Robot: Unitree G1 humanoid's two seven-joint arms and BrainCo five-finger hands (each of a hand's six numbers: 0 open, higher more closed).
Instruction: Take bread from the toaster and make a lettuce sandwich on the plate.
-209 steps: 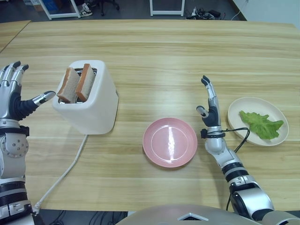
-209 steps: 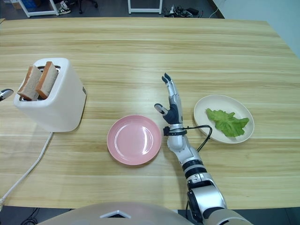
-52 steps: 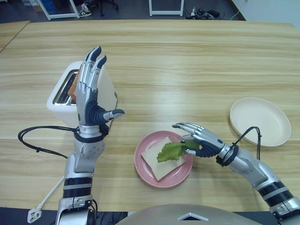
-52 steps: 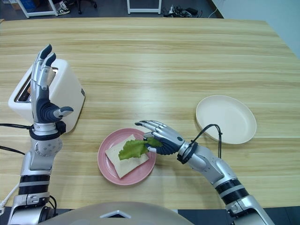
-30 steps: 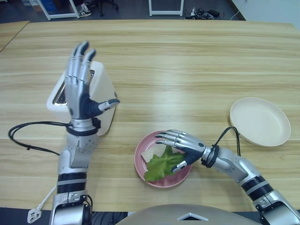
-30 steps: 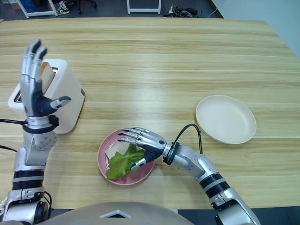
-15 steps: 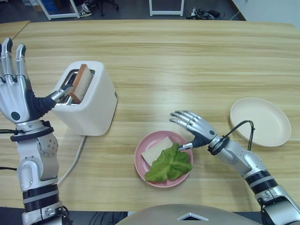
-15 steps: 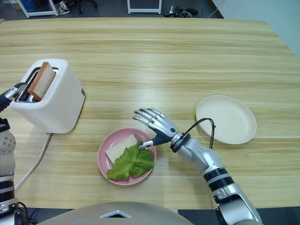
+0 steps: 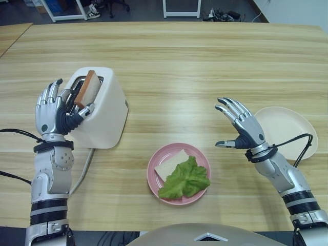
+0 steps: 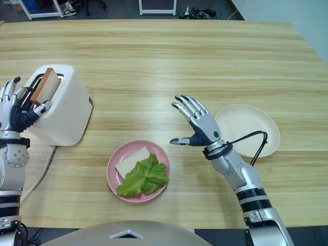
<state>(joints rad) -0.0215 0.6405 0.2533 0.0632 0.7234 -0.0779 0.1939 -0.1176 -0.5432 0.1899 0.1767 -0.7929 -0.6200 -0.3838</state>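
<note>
On the pink plate lies a slice of bread with a lettuce leaf spread over its near half. The white toaster stands at the left with one slice of bread sticking up from its slot. My left hand is right beside the toaster's left side, fingers spread near that slice, holding nothing. My right hand hovers open above the table, to the right of the pink plate and clear of it.
A cream plate sits bare at the right, just behind my right wrist. The toaster's white cord trails toward the table's front edge. A black cable loops by my left arm.
My right hand has moved to the right, away from the pink plate, leaving the lettuce on the bread. My left hand has come down and in against the toaster.
</note>
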